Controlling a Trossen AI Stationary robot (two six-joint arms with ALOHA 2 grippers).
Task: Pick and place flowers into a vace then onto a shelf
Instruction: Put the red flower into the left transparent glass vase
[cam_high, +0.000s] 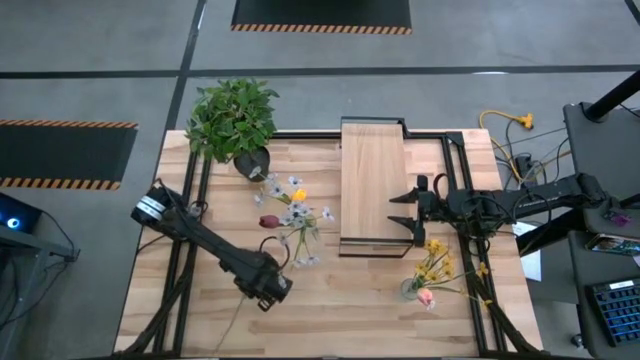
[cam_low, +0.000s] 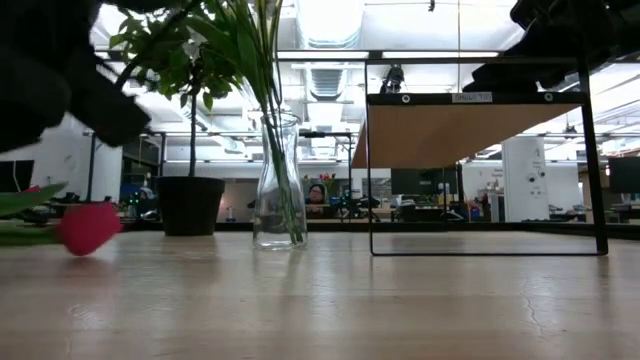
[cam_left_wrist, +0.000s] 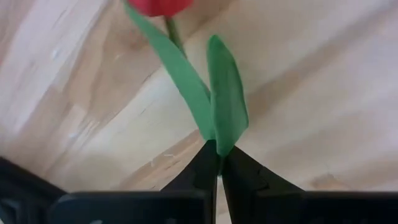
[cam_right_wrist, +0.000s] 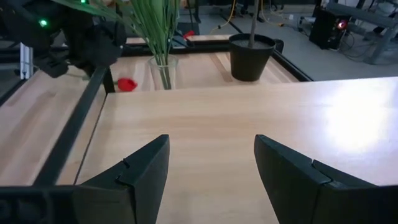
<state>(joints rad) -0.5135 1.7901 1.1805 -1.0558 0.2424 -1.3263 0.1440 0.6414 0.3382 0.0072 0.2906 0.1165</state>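
A red tulip with two green leaves is held in my left gripper, which is shut on it over the near left of the table. In the low view its head sits low, close to the tabletop. A clear glass vase at mid-table holds white, yellow and red flowers. The pale-wood shelf stands to the right of the vase. My right gripper hovers open at the shelf's right edge, above the plank. My left gripper pinches the red tulip where its leaves meet the stem, between the two fingertips. The fingers come from above, pointing steeply down. The head lies beyond the fingers, and the thin stem end trails toward the table's near edge.
A bushy potted plant stands at the far left corner. Yellow flowers and a pink tulip stand in a small glass vase near the right edge. Black frame rails run along both sides of the table.
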